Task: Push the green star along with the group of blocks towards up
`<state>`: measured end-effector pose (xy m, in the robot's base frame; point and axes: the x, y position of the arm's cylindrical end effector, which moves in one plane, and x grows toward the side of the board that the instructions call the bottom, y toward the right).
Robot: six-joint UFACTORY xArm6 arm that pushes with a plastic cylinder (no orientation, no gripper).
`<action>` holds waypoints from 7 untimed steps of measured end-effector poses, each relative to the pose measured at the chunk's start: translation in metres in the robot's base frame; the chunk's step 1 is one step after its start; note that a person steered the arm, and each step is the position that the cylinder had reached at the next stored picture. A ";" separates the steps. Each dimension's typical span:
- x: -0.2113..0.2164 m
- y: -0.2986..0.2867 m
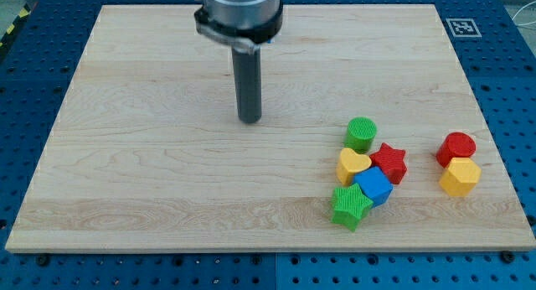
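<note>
Camera view shows us a wooden board (pixel 167 181) lying on a blue table with holes (pixel 25 89). We use the green star as our landmark and go from the view's left to the view's right.

Our dark rod comes down from the view's top. My tip (pixel 249 121) touches the bare wood. It sits well apart from the green star, up and toward the view's left of it. It touches no block. We have no hand that spreads or pinches, only this straight rod, so nothing is held.

The green star (pixel 350 207) sits near the board's bottom edge, in the right half. It is the lowest block in a tight group. Just above it is a yellow heart (pixel 353 165). Above the heart is a green cylinder (pixel 361 134), the top block of the group. A blue cube (pixel 373 186) sits up and to the right of the green star, touching it or nearly so. A red star (pixel 389 162) is farther up and right of the green star, right beside the heart and the cube.

Far to the right of the green star stand two more blocks, apart from the group. A red cylinder (pixel 456 147) is on top, and a yellow block with flat sides (pixel 460 177) sits just below it, touching it.

Way up just outside the board's top right corner, far from the green star, is a small black and white tag (pixel 460 27).
</note>
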<state>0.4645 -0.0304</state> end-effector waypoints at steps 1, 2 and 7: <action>0.043 0.000; 0.084 0.000; 0.154 0.042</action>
<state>0.6189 0.0118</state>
